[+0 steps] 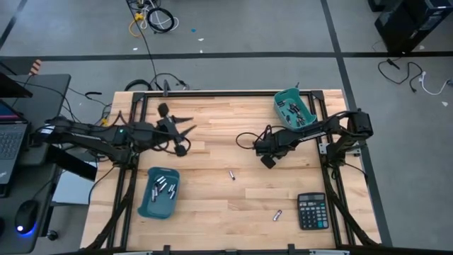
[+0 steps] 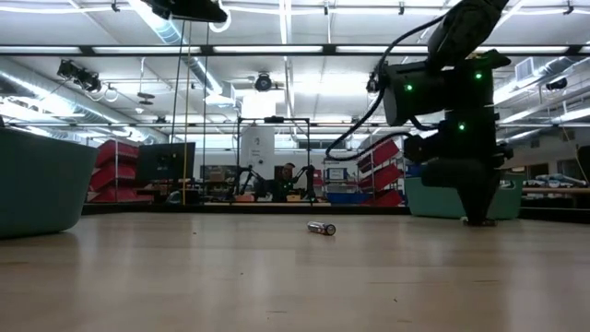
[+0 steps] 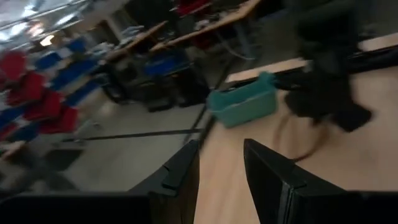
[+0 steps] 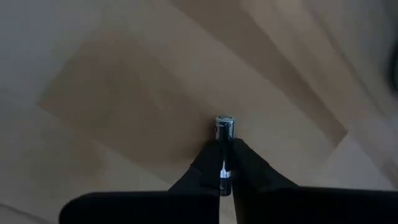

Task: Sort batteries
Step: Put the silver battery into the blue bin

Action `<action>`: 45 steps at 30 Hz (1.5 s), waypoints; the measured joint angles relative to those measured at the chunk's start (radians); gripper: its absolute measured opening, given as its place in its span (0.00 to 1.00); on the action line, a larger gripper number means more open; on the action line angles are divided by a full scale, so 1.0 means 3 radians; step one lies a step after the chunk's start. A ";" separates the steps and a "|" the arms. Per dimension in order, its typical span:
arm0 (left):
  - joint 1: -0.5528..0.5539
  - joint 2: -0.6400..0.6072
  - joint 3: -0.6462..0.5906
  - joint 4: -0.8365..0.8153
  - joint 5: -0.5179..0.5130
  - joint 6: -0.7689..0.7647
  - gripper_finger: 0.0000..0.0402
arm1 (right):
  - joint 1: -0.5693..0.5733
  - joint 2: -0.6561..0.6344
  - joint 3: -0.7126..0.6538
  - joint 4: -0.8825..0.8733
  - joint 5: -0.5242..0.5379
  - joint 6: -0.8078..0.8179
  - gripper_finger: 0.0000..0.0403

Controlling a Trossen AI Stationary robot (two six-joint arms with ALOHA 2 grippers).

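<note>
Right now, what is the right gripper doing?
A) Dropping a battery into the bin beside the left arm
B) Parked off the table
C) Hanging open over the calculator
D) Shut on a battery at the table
D: in the right wrist view the right gripper is pinched on a battery down at the wooden table.

held battery [image 4: 224,137]: silver-black cell, pinched between right gripper [image 4: 224,163] fingers, silver end sticking out, over bare wood | loose batteries: one [image 1: 231,175] mid-table, lying flat; one [image 1: 277,214] just beside calculator side | rest: heaped in both teal bins
</note>
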 joint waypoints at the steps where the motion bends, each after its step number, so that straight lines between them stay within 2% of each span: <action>1: 0.0000 0.0047 0.0000 0.0019 0.0074 -0.0036 0.31 | -0.0013 -0.0054 -0.0004 0.0102 0.0035 -0.0068 0.02; 4: -0.0001 0.0193 0.0000 0.0021 0.0288 -0.0232 0.31 | -0.0025 -0.0268 -0.0001 0.0450 0.0092 -0.0298 0.01; 9: -0.0025 0.0537 0.0000 0.0051 0.0513 -0.0623 0.31 | -0.0018 -0.0573 -0.0162 0.1214 -0.0143 -0.0784 0.01; 14: -0.0093 0.0958 0.0001 0.0257 0.0722 -0.0769 0.31 | -0.0018 -0.0835 -0.0357 0.1955 -0.0262 -0.1180 0.00; 18: -0.0118 0.1322 0.0000 0.0738 0.0751 -0.0792 0.31 | -0.0017 -0.0960 -0.0476 0.2605 -0.0433 -0.1517 0.00; 23: -0.0116 0.1747 0.0000 0.1513 0.0748 -0.0784 0.31 | 0.0096 -0.0881 -0.0500 0.3406 -0.0724 -0.1952 0.00; 28: -0.0116 0.2112 0.0001 0.2073 0.0746 -0.0780 0.31 | 0.0247 -0.0708 -0.0500 0.4170 -0.0730 -0.2336 0.00; 31: -0.0117 0.2184 0.0001 0.2158 0.0743 -0.0786 0.31 | 0.0293 -0.0621 -0.0498 0.4388 -0.0718 -0.2446 0.00; 45: -0.0117 0.2190 0.0001 0.2108 0.0739 -0.0784 0.31 | 0.0298 -0.0547 -0.0499 0.4498 -0.0715 -0.2477 0.00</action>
